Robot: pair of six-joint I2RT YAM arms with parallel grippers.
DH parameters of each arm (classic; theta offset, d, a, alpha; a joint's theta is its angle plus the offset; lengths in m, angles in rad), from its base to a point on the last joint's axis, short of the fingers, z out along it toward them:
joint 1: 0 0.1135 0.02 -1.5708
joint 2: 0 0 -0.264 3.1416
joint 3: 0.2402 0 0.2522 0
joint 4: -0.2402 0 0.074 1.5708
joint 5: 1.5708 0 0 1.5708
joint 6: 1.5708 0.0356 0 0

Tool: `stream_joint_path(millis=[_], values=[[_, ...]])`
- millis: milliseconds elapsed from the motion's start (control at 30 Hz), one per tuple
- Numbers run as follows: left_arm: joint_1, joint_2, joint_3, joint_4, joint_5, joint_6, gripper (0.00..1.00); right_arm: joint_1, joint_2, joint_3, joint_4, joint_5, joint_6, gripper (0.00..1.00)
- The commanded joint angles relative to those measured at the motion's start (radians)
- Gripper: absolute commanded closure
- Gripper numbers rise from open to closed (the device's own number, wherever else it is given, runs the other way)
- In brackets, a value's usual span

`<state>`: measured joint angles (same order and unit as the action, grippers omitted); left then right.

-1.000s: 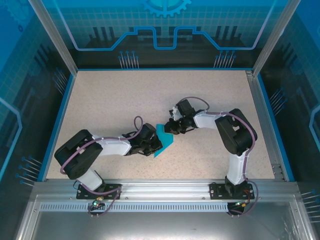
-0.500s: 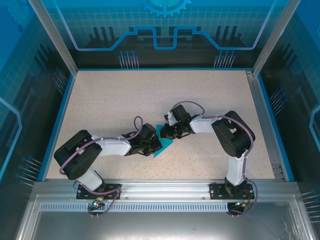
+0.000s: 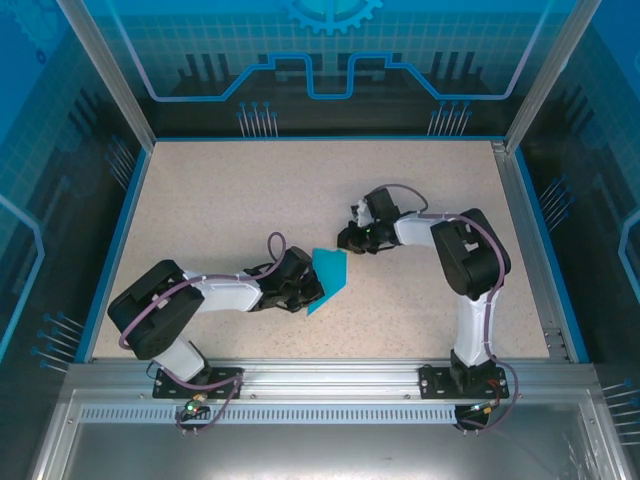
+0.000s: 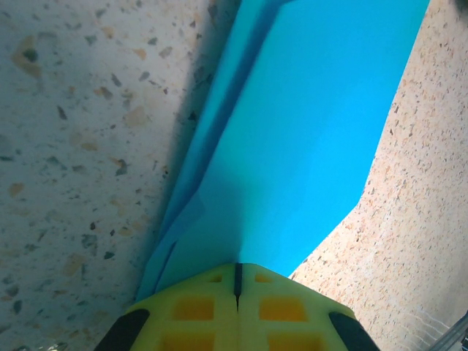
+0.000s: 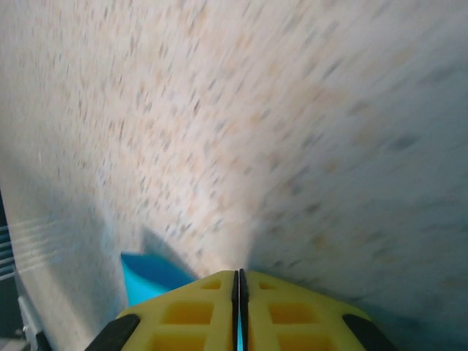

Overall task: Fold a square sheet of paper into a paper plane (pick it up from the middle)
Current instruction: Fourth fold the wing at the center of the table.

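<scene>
Table [image 3: 220, 190]: speckled beige top, blue rim, arms bolted at the near edge

Sheet of paper [image 3: 332, 275]: teal, lying near the middle of the table, a little toward the near edge. It is folded, not a plain square. From above the outline has a straight far edge, a straight right edge, and a slanted cut running down to a point at the near-left. In the left wrist view the sheet [image 4: 314, 131] shows stacked layers along its left side, and those layers throw a shadow on the table

Left gripper [image 3: 310, 290]: reaches in low from the left, tip at the sheet's left edge. In the wrist view the left gripper [image 4: 238, 281] has its yellow pads pressed together, with only a thin dark seam between them. The sheet spreads broad and flat ahead of the pads, crosswise to the seam, so it appears to pass under the tips rather than sit pinched between them. Contact with the paper looks likely, but I cannot tell how firm it is

Right gripper [image 3: 347, 240]: at the sheet's far-right corner, with its tips right at the paper's edge. The right wrist view is blurred. The right gripper [image 5: 238, 285] shows pads slightly apart with nothing between them. A teal corner of the sheet [image 5: 146, 272] shows low on the left
</scene>
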<state>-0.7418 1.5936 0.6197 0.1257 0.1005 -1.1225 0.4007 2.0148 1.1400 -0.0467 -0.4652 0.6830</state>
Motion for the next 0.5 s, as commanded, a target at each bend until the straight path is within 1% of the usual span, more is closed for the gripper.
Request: stream_joint_path(millis=[0, 100, 300, 467], values=[[-0.004, 0.019, -0.030, -0.101, -0.021, 0.017, 0.93, -0.015, 0.007, 0.030, -0.038, 0.017, -0.032, 0.88], [-0.005, 0.017, -0.023, -0.098, -0.012, 0.019, 0.93, -0.015, -0.038, 0.042, -0.064, 0.004, -0.046, 0.86], [-0.008, 0.015, 0.003, -0.053, 0.022, 0.004, 0.92, -0.015, -0.197, -0.005, -0.120, 0.022, -0.062, 0.81], [-0.020, 0.007, 0.044, 0.015, 0.068, -0.023, 0.85, -0.013, -0.311, -0.098, -0.140, 0.020, -0.055, 0.75]])
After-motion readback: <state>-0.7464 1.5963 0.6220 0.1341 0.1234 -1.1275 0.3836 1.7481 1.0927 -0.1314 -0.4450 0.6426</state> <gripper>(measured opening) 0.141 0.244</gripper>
